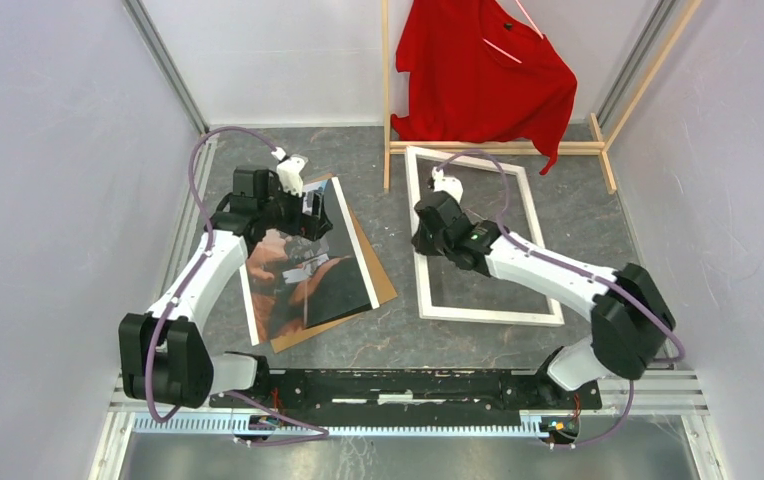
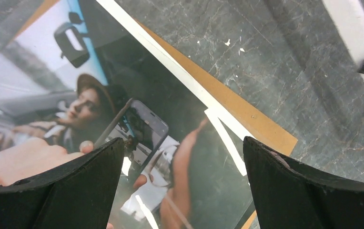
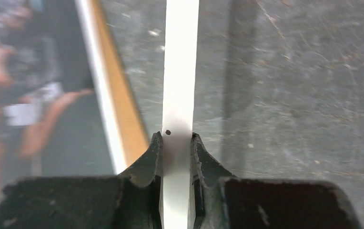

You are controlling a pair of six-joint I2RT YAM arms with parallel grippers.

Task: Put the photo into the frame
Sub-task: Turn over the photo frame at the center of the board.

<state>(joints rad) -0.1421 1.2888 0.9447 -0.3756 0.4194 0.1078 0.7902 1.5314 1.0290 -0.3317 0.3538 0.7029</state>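
Observation:
The photo (image 1: 308,270) lies face up on a brown backing board (image 1: 383,285) at the left of the table, its white strip along the right edge. My left gripper (image 1: 320,215) hovers over the photo's far end, open, with nothing between its fingers. In the left wrist view the photo (image 2: 137,95) fills the space under the wide-apart left gripper (image 2: 182,152). The frame (image 1: 543,240) is to the right with its left side lifted off the table, white border up. My right gripper (image 1: 420,235) sits on its left side. In the right wrist view the right gripper (image 3: 176,136) is shut on the frame's white border (image 3: 180,71).
A wooden clothes rack (image 1: 498,148) with a red shirt (image 1: 488,70) stands at the back, just beyond the frame's far edge. White walls close in on both sides. The backing board (image 3: 118,95) lies a narrow gap left of the gripped border.

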